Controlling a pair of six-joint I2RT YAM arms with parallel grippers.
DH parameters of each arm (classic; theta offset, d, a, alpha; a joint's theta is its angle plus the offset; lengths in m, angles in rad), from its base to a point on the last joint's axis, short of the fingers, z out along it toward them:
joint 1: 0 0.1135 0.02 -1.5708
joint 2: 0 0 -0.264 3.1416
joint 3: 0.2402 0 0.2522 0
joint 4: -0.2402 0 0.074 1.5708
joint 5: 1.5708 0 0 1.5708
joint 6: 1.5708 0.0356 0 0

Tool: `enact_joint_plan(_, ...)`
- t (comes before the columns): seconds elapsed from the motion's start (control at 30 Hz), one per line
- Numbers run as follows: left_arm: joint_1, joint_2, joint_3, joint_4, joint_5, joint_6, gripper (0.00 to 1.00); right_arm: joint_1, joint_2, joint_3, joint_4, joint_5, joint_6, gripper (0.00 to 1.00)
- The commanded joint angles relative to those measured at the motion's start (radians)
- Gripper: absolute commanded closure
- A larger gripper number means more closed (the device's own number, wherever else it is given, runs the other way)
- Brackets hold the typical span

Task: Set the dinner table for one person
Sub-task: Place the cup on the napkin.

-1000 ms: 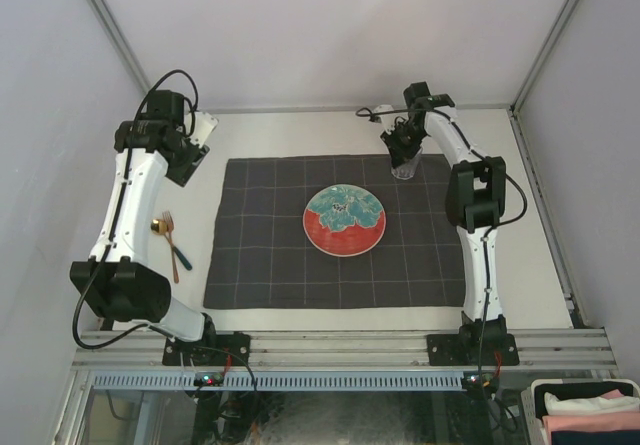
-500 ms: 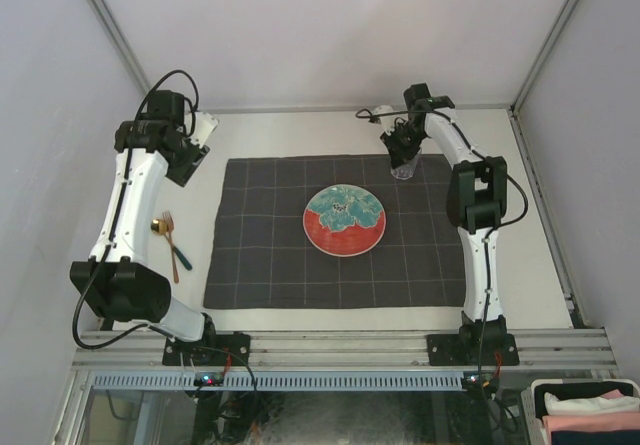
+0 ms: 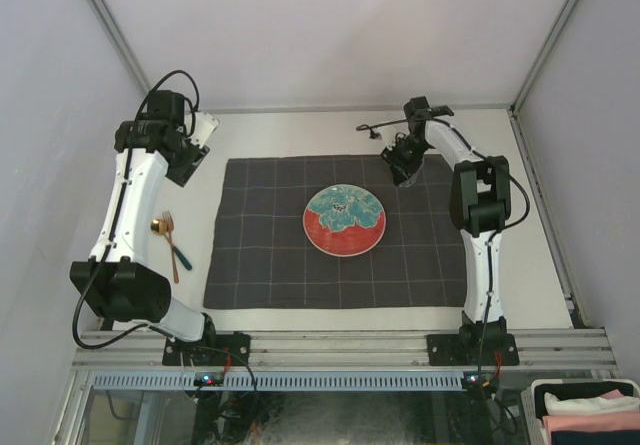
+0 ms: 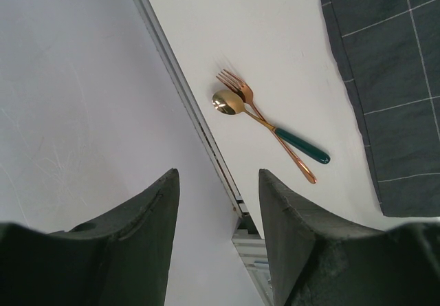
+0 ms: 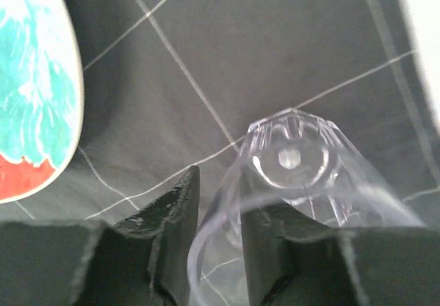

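Centrally under everything sits the dinner table (image 3: 300, 135), its off-white top carrying one dark checked cloth (image 3: 270, 255) with one plate (image 3: 344, 221) at its middle. One clear glass (image 5: 295, 161) stands at the cloth's far right corner. The right gripper (image 5: 220, 206) straddles its rim, and I cannot tell whether it pinches. Picking up the glass looks like the step in hand. Next, that arm should lift the glass without tipping it. One fork (image 4: 237, 86) and one spoon (image 4: 227, 103) lie crossed left of the cloth, awaiting the left gripper (image 4: 216, 175), parted and empty.

Large off-white dinner table (image 3: 300, 133), rectangular, flat, plain matte surface
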Motion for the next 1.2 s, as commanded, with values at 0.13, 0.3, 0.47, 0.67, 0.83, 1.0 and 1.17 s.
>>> enact_joint_plan(0.13, -0.007, -0.014, 0.024, 0.023, 0.006, 0.01, 0.46, 0.028, 0.001, -0.022, -0.099, -0.022, 0.009, 0.52)
enact_joint_plan(0.3, -0.008, -0.017, 0.019, 0.033, 0.005, 0.023, 0.46, 0.029, 0.002, 0.007, -0.093, -0.018, 0.018, 0.42)
enact_joint_plan(0.47, -0.008, -0.012, 0.02, 0.043, 0.017, 0.018, 0.46, 0.023, 0.016, 0.095, -0.097, -0.006, 0.029, 0.34)
enact_joint_plan(0.67, -0.007, -0.016, 0.01, 0.052, 0.032, 0.012, 0.46, 0.016, 0.041, 0.22, -0.12, -0.004, 0.049, 0.29)
enact_joint_plan(0.83, -0.007, -0.029, -0.01, 0.08, 0.029, 0.023, 0.46, 0.017, 0.015, 0.262, -0.119, 0.009, 0.049, 0.25)
enact_joint_plan(1.0, -0.007, -0.031, -0.025, 0.104, 0.038, 0.027, 0.46, 0.014, -0.043, 0.268, -0.111, 0.009, 0.053, 0.22)
enact_joint_plan(1.17, -0.007, -0.031, -0.03, 0.122, 0.05, 0.03, 0.46, 0.01, -0.127, 0.269, -0.089, -0.001, 0.087, 0.2)
